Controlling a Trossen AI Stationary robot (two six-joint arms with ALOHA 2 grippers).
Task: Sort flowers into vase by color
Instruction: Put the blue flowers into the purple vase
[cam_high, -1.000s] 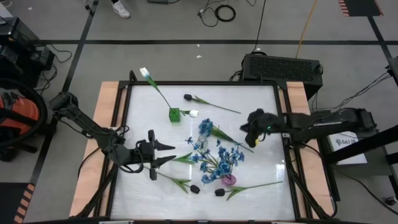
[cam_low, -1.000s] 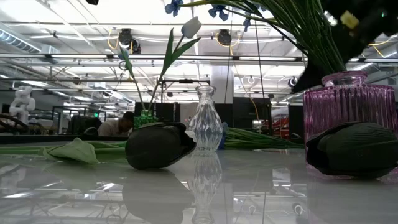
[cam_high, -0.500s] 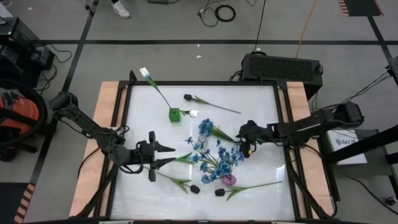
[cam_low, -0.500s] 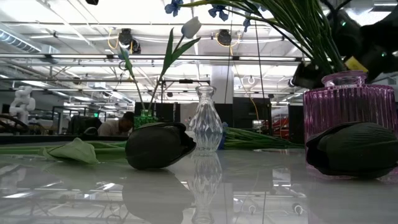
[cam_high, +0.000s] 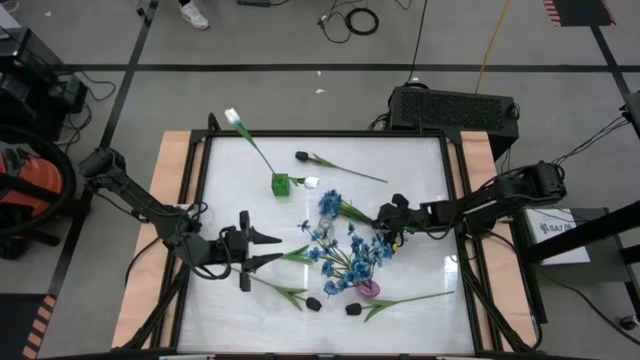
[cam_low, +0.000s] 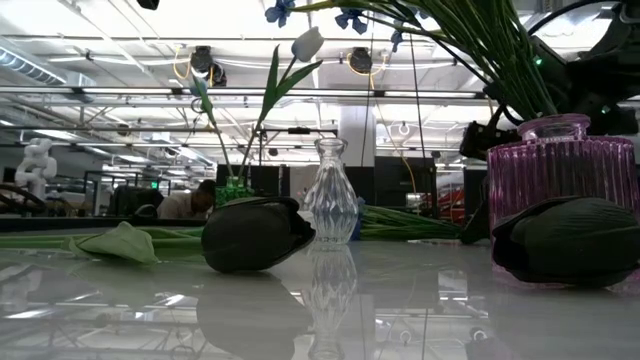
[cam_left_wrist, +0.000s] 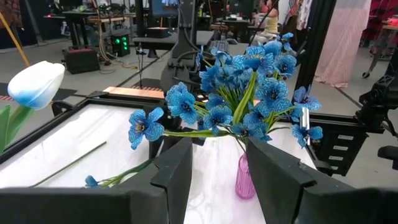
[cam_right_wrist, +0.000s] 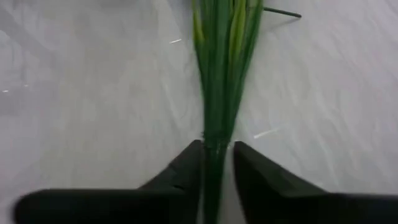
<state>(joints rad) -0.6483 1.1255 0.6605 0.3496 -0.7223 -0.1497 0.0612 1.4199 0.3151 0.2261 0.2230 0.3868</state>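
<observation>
A spray of blue flowers (cam_high: 331, 206) lies on the white table, its green stem running toward the table's right. My right gripper (cam_high: 386, 222) is low over the table and shut on that stem (cam_right_wrist: 216, 93). More blue sprays (cam_left_wrist: 249, 87) stand in the pink vase (cam_high: 368, 290). A white tulip (cam_high: 233, 117) stands in the small green vase (cam_high: 281, 183). Black tulips lie on the table at the far side (cam_high: 302, 156) and the near side (cam_high: 313, 303), (cam_high: 352, 310). My left gripper (cam_high: 268, 248) hangs open, level, at the table's left, holding nothing. My right gripper pinches the lying blue spray's stem (cam_right_wrist: 216, 127) between its two fingers, at the bare end away from the blooms. The fingers slant down from the table's right and point along the stem. Stem and blooms rest on the table.
A clear glass vase (cam_low: 330, 195) stands mid-table. Another white bloom (cam_high: 312, 182) stands in the green vase. The pink vase's blue sprays spread wide just near of my right gripper. Bare table lies at the far left and far right.
My right gripper has come down toward the table and a little toward its left, onto the bare end of the lying blue spray's stem. The spray itself lies where it was.
</observation>
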